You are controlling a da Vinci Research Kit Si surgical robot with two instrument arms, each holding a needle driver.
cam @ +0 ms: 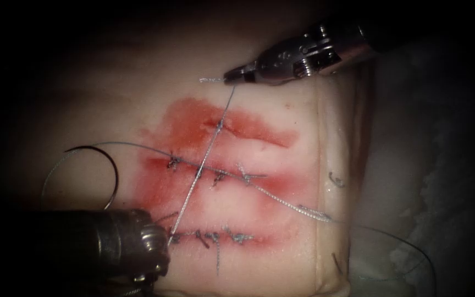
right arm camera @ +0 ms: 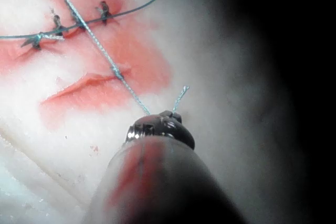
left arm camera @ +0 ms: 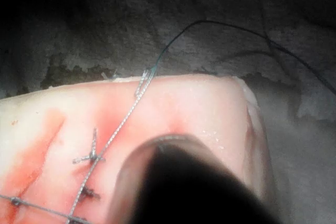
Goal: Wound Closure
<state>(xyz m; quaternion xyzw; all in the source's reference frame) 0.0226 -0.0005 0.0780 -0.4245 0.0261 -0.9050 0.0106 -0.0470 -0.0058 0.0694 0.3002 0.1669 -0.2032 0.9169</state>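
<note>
Across the cut, thread taut diagonally between right gripper, left gripper.

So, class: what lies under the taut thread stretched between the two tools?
Under the taut thread: tissue, red fluid, the upper cut, a stitched cut. The left tool covers its lower end.

needle left of cut

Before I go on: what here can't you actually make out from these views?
- Left tool's tip, endoscope view: hidden behind its own wrist where the taut thread meets it; its hold is unclear.
- Left wrist view: the dark shaft covers its tip.
- Needle, endoscope view: its lower end runs behind the left tool.
</note>
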